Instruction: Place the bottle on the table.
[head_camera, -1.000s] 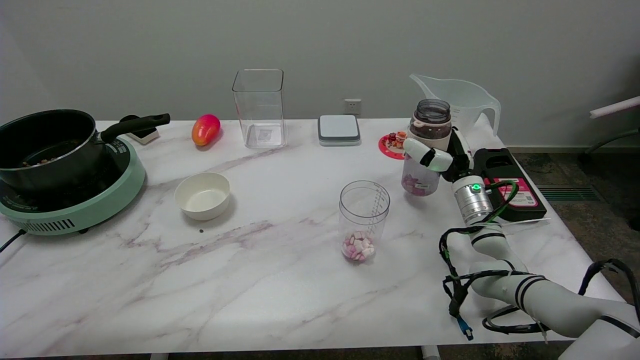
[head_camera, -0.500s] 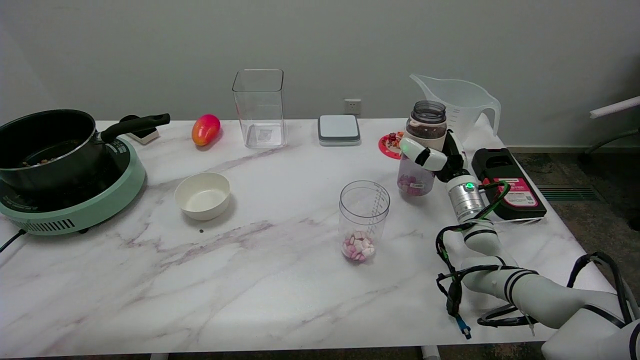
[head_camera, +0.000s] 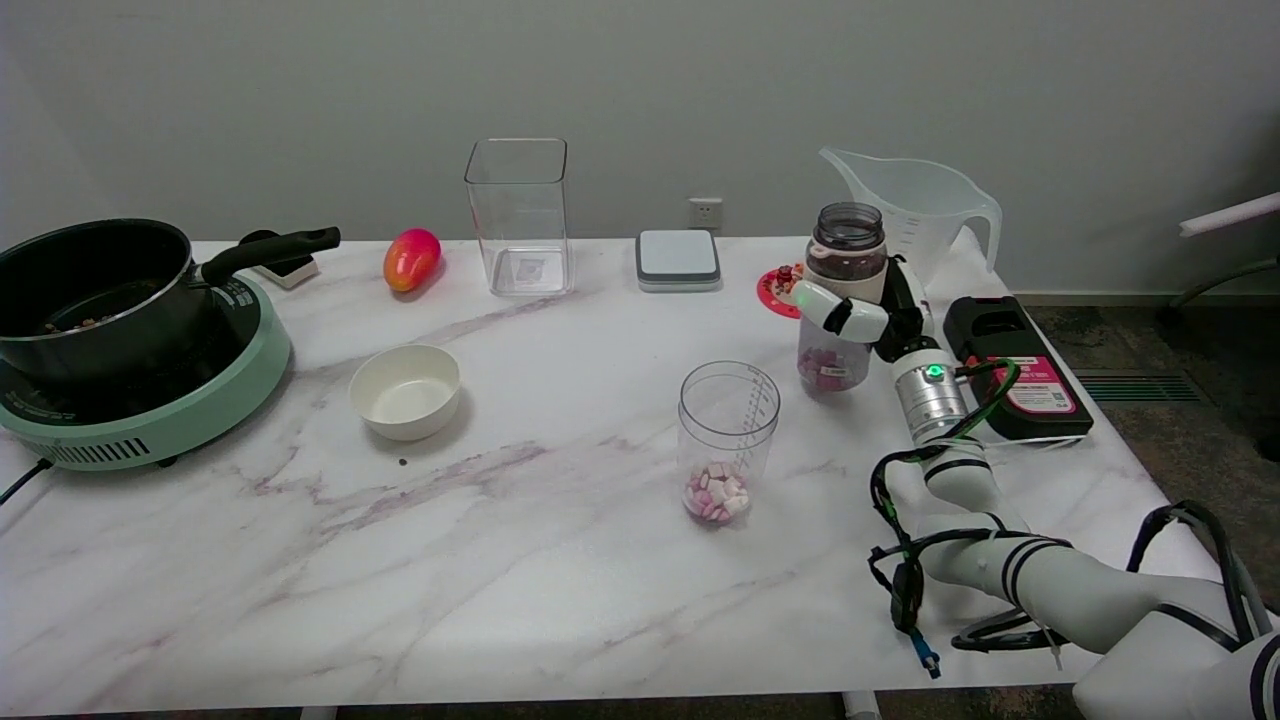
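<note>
A clear bottle with a dark open neck and pink and white candies at its bottom stands upright at the right back of the marble table. My right hand wraps around its middle, white fingers across the front. The bottle's base looks level with the tabletop; I cannot tell whether it touches. A clear measuring cup with the same candies stands in front of it, to the left.
A large plastic jug and a black-and-pink device lie right of the bottle. A small red coaster with figures, a grey scale, a tall clear container, a white bowl, a mango and a pot on a green cooker occupy the back and left.
My right hand has carried the bottle a little to the left and back, and the arm has followed it. Nothing else has moved.
</note>
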